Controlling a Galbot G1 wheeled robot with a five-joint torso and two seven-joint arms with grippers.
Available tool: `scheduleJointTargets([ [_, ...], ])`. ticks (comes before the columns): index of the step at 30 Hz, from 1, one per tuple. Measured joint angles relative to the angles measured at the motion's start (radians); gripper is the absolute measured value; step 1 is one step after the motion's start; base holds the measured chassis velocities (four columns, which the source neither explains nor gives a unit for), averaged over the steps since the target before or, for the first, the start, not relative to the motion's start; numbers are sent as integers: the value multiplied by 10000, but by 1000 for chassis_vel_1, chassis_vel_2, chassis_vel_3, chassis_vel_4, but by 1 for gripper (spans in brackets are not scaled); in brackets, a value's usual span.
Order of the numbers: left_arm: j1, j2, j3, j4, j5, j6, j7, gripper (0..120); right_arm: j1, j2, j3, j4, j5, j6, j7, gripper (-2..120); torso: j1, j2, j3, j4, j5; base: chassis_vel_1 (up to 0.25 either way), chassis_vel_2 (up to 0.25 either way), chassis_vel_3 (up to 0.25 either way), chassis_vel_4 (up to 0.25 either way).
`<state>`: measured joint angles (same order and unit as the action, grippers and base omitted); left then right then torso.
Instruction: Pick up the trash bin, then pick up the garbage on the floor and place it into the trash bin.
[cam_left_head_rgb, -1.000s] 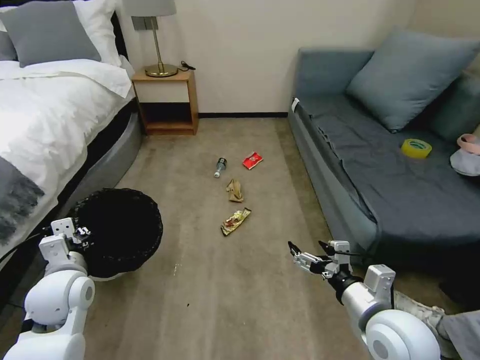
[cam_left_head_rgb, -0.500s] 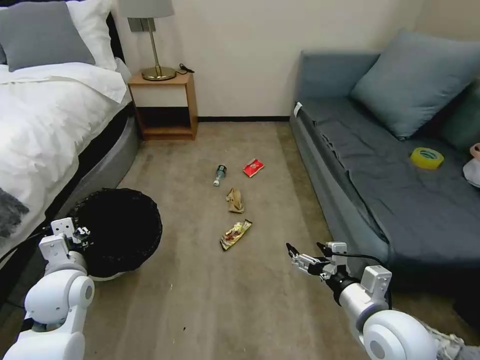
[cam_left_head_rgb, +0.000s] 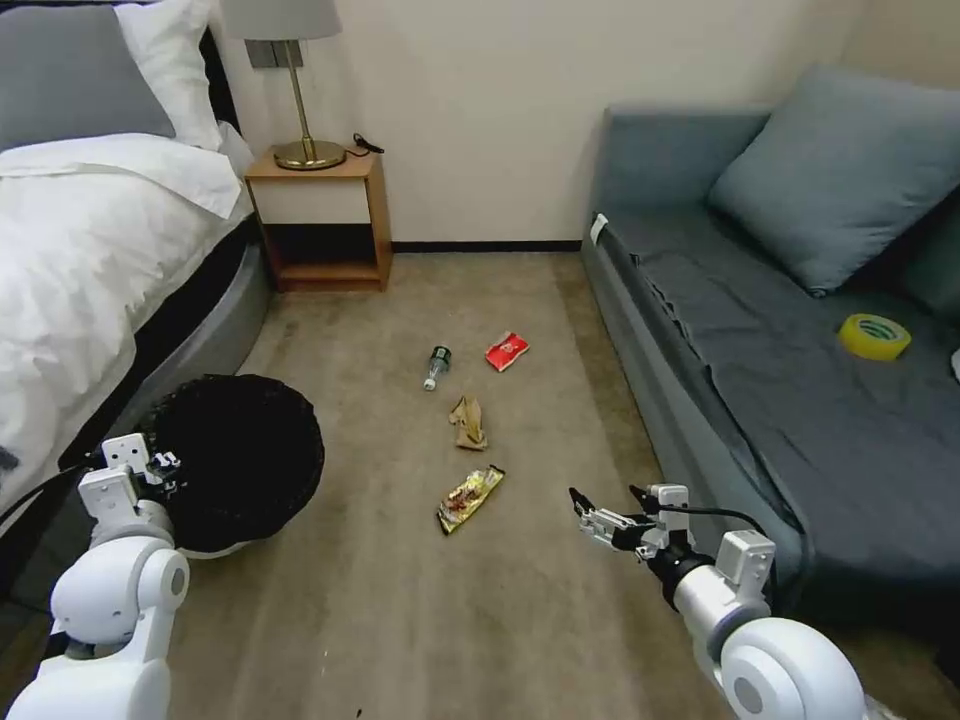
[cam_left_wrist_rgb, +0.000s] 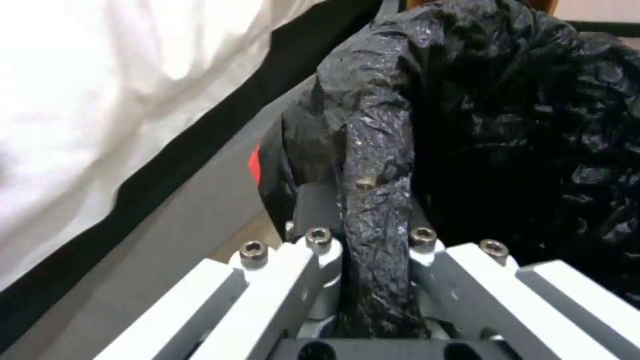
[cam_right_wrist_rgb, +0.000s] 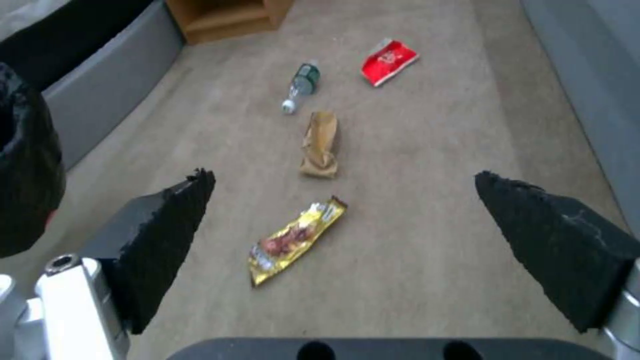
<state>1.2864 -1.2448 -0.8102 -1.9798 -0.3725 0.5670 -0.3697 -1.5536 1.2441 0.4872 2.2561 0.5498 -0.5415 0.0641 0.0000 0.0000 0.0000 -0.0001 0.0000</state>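
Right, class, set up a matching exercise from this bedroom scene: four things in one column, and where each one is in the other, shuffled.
Things:
1. trash bin
2. foil wrapper
3. tape roll
4. lamp

Places:
A. on the sofa
B. on the bedside table
C. rim pinched in the left claw
D. on the carpet, ahead of the open right claw

Pairs: 1-C, 2-D, 3-A, 4-B
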Motion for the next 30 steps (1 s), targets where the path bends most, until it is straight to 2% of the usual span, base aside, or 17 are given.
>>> scheduleJointTargets([
  [20, 41, -100, 10, -51, 71, -10, -28, 4, 86, -147, -114, -85, 0, -24, -18, 100, 0, 0, 0, 2, -1, -141, 153, 147, -148],
  [30, 322, -356, 13, -319, 131, -27, -35, 4, 142, -402, -261, -132, 10, -57, -33, 100, 1, 0, 1, 0, 1, -149, 148, 152, -151],
])
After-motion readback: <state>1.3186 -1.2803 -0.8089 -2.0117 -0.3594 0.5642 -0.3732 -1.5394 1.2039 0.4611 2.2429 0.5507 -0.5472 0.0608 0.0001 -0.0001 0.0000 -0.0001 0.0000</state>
